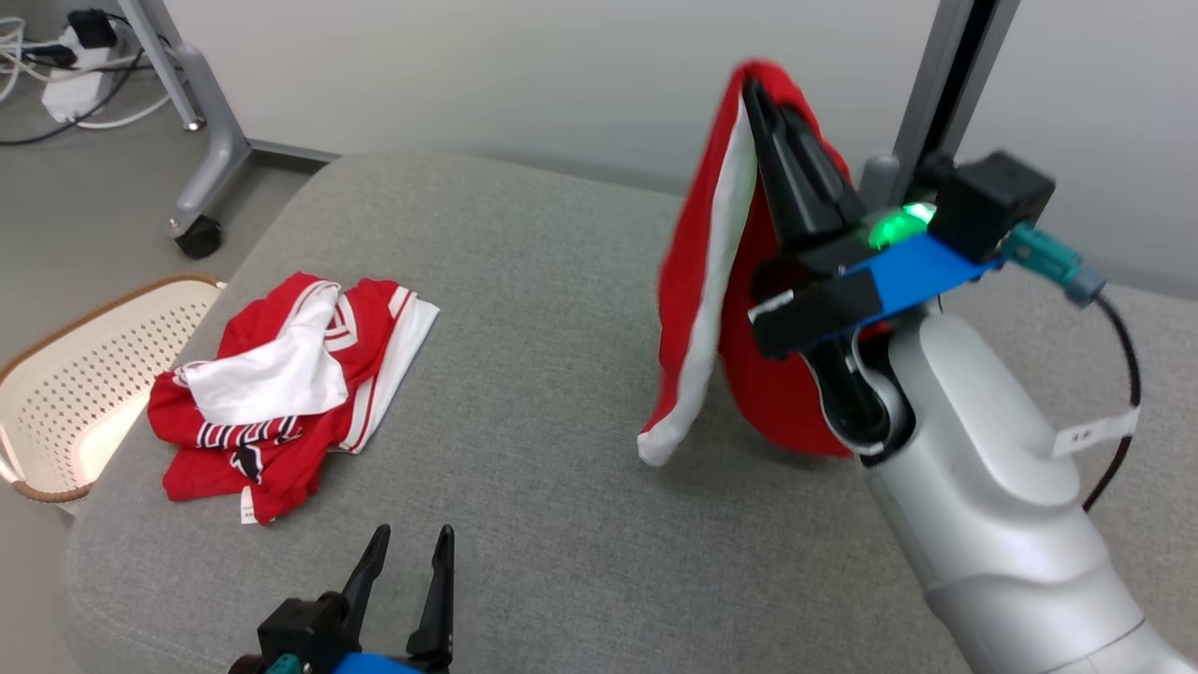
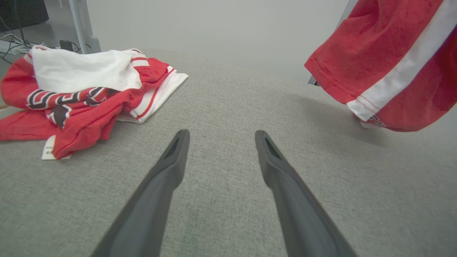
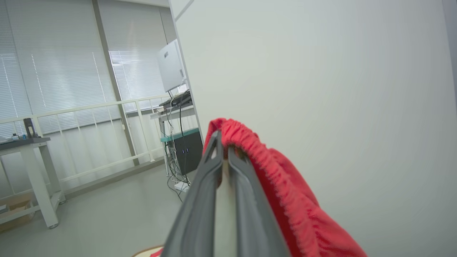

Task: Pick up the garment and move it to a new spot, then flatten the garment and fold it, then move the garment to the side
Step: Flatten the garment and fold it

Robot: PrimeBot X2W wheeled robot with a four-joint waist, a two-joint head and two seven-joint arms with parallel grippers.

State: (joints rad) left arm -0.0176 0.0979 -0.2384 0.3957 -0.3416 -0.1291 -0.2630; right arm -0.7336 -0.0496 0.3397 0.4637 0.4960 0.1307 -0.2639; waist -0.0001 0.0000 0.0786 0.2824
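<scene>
The red garment (image 1: 697, 309) with its white stripe hangs in the air, waistband pinched between the pressed-together fingers of the right end effector (image 1: 753, 89). Its hem dangles low over the right half of the grey cushion (image 1: 562, 309) (whether it brushes the fabric, I can't tell). The left end effector (image 1: 412, 543) hovers at the near edge, fingers spread, holding nothing. A crumpled red-and-white pile (image 1: 281, 384) lies on the cushion's left, near a pale basket (image 1: 84, 374).
</scene>
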